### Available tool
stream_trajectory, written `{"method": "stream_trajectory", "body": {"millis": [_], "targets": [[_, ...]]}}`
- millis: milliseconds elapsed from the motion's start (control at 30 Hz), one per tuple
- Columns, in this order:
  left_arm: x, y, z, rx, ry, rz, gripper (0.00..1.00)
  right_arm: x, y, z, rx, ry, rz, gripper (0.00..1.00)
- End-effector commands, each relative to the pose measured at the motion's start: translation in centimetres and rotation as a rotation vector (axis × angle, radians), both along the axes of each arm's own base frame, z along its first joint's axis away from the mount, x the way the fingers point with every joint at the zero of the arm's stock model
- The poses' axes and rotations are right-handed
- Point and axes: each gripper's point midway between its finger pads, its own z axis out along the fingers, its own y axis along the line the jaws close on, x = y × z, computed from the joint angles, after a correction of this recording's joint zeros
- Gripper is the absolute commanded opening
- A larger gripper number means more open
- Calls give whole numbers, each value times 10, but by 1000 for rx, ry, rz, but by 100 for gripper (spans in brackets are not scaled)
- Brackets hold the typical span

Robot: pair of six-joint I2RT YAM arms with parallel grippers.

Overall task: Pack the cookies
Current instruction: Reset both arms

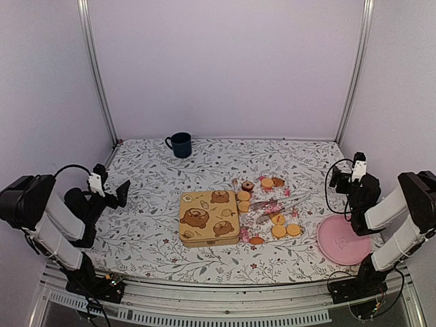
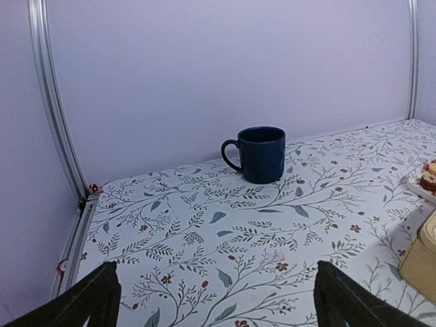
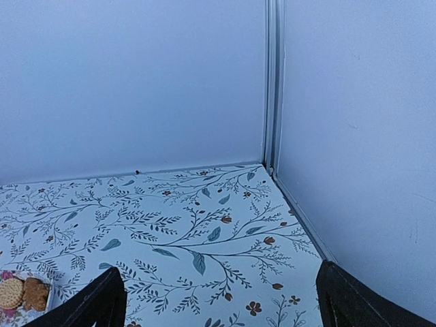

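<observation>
The cookies (image 1: 278, 219), probably light and brittle, lay to the left of the right gripper (image 1: 336, 176) and well right of the left gripper (image 1: 123, 192), both with jaws apart and empty; gripping their rims gently seemed wise.

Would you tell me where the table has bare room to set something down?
Bare cloth lies between the mug and the tin, and beyond the cookies toward the far right corner. Crowded between tin and pink plate.
</observation>
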Motion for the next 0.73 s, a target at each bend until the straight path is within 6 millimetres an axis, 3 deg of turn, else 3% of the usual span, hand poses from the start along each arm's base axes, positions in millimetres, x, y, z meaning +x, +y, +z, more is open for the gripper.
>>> {"method": "stream_trajectory", "body": {"millis": [0, 700], "targets": [[-22, -3, 31, 23, -172, 2, 99, 0, 2, 8, -11, -33, 21, 99], [-28, -2, 34, 20, -192, 21, 99, 0, 3, 9, -14, -44, 31, 99]]}}
